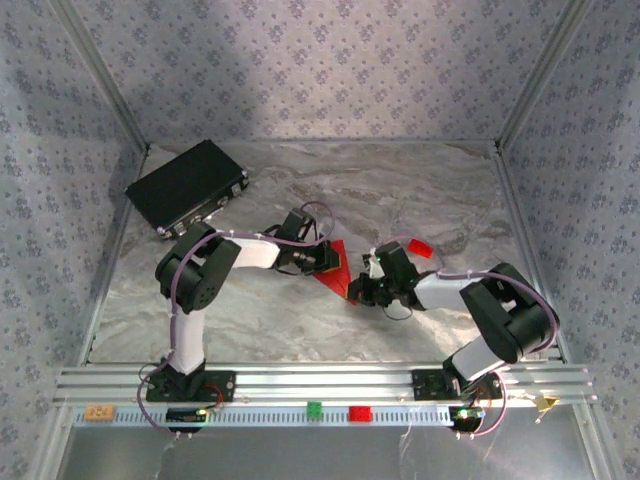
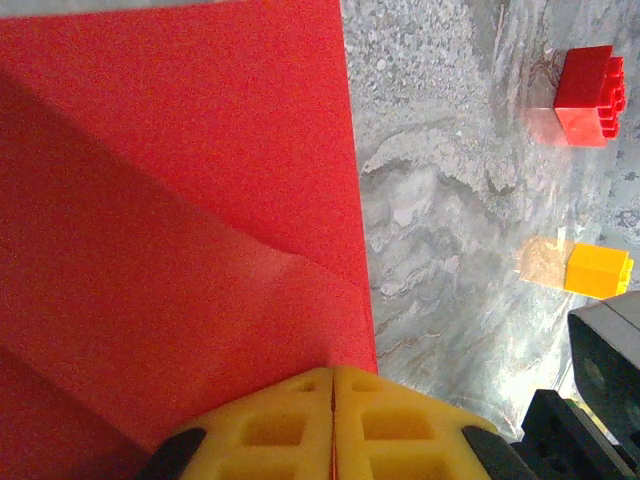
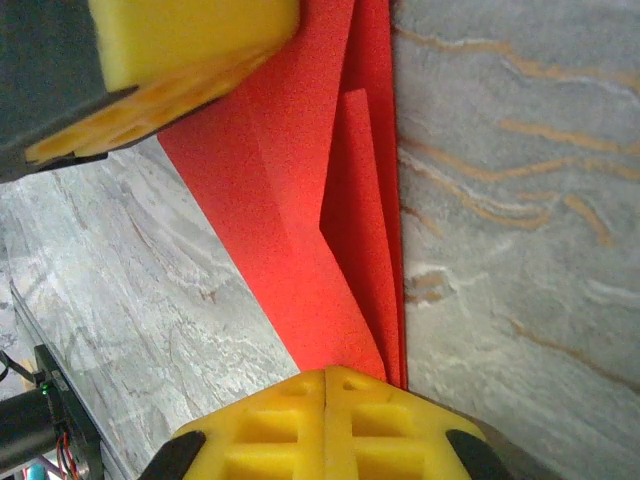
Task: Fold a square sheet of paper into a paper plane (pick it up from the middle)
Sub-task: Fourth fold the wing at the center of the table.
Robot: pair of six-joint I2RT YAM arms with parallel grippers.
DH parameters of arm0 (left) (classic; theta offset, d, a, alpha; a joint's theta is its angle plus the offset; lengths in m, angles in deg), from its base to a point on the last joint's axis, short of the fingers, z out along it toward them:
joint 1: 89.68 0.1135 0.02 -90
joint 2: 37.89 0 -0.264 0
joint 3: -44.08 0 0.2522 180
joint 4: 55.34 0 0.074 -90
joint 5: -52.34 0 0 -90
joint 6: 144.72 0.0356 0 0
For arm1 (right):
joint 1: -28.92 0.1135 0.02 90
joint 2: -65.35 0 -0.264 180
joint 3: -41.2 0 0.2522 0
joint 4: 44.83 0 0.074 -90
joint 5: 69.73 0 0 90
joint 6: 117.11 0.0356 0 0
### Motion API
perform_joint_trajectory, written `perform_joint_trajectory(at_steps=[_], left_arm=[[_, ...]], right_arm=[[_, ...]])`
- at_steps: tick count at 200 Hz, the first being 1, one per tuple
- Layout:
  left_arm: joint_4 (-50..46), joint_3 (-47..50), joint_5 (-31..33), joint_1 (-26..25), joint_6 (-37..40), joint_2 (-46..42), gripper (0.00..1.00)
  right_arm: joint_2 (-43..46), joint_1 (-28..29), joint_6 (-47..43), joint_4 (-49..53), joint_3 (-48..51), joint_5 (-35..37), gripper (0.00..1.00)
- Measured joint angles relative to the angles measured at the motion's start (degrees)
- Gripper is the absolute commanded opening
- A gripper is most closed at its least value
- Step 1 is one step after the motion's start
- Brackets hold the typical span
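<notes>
Spanning the gap between the two arms, the red sheet of paper is seen near the middle of the marbled table, already partly folded, with diagonal creases and overlapping layers. The left gripper is closed on top of the sheet; in the left wrist view its yellow pads are pressed together with their tips on the red paper. The right gripper is likewise shut, its tips pressing along the folded sheet, and in the right wrist view the paper is seen running up from its closed pads toward the left gripper's yellow pad at the top. Whether the sheet is raised off the table or resting on it cannot be told. A small red block and a yellow block are set on the table beyond the sheet's straight edge, well apart from it. A flat black box is placed at the far left corner.
</notes>
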Motion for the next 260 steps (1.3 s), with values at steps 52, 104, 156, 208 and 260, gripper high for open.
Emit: perform_joint_trajectory(at_steps=[52, 104, 156, 208, 260], left_arm=[[1.8, 0.9, -1.1, 0.0, -0.5, 0.1, 0.08], [2.4, 1.2, -1.3, 0.0, -0.9, 0.1, 0.08], [2.7, 1.3, -1.3, 0.0, -0.9, 0.1, 0.08], [2.7, 1.3, -1.3, -0.2, -0.9, 0.1, 0.08], [2.7, 1.3, -1.3, -0.2, -0.9, 0.1, 0.08]], right_arm=[[3.8, 0.0, 0.4, -0.3, 3.9, 0.1, 0.02], [10.1, 0.0, 0.4, 6.8, 5.8, 0.2, 0.02], [14.9, -0.9, -0.3, 14.5, -0.6, 0.1, 0.02], [3.2, 0.1, -1.6, 13.7, -10.9, 0.1, 0.02], [-4.3, 1.6, -1.3, 11.8, -13.7, 0.7, 0.01]])
